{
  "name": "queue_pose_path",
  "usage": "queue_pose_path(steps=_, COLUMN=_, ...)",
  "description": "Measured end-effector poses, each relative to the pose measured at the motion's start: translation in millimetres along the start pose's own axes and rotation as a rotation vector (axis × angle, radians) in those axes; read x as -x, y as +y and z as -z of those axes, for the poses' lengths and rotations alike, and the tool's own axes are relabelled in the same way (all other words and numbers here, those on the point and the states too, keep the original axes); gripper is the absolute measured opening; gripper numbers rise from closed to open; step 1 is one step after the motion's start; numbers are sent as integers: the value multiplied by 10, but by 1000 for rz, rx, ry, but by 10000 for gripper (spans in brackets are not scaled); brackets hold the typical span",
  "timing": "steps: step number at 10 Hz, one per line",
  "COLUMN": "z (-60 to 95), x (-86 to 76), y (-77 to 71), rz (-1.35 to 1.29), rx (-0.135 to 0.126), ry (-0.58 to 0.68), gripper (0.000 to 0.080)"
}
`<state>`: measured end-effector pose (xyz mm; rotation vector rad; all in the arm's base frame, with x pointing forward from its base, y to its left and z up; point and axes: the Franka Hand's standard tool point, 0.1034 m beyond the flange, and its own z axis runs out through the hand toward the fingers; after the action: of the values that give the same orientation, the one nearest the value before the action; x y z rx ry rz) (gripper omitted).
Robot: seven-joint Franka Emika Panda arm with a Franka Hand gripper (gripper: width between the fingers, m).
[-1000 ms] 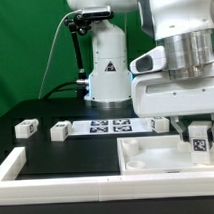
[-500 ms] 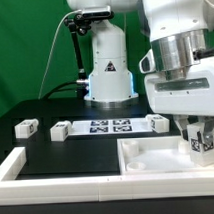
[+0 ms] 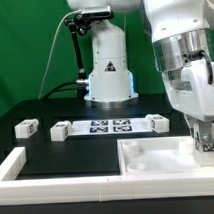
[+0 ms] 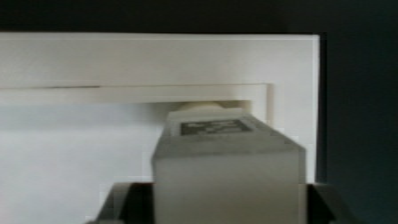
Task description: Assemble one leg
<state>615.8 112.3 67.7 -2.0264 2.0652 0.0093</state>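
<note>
My gripper (image 3: 205, 140) is shut on a leg (image 3: 205, 144), a small white oblong block with a black-and-white tag, and holds it over the right side of the large white tray-shaped piece (image 3: 147, 154). In the wrist view the held leg (image 4: 226, 160) fills the middle, its tagged end near a corner of the tray piece (image 4: 107, 70), with dark fingers (image 4: 128, 205) on both sides. Three more legs lie on the black table: one (image 3: 25, 126) at the exterior view's left, one (image 3: 62, 131) beside it, one (image 3: 159, 120) at the right.
The marker board (image 3: 110, 125) lies flat at the table's middle in front of the robot base (image 3: 107, 70). A white frame edge (image 3: 17, 163) runs along the front left. A green backdrop stands behind.
The gripper has turned, keeping the leg over the tray piece's right side.
</note>
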Motion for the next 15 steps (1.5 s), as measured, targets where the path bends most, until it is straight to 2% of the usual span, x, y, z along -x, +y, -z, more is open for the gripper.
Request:
queue_pose_path(steps=3, z=-6, x=13, y=5, rz=-57, rx=-2, ry=-13, gripper=305)
queue_pose_path(steps=4, z=-5, x=10, y=1, rz=-1, rx=-2, ry=-13, gripper=476)
queue_pose_path(steps=5, z=1, x=-7, y=-29, rz=77, rx=-7, ry=-13, gripper=609)
queue_pose_path(steps=6, z=5, x=-2, y=-36, rz=184, rx=-1, ry=-14, gripper=638)
queue_pose_path(steps=9, z=11, x=66, y=-38, rz=561, rx=35, ry=-13, gripper=647)
queue_pose_path(steps=11, z=17, x=151, y=-44, rz=837, rx=71, ry=4, gripper=649)
queue_pose_path(steps=13, z=-1, x=237, y=-52, rz=1064, rx=95, ry=25, gripper=649)
queue_pose_path(steps=14, z=-15, x=234, y=-53, rz=1183, rx=101, ry=31, gripper=649)
queue_pose_path(steps=15, z=-13, x=162, y=-66, rz=1305, rx=105, ry=26, gripper=649)
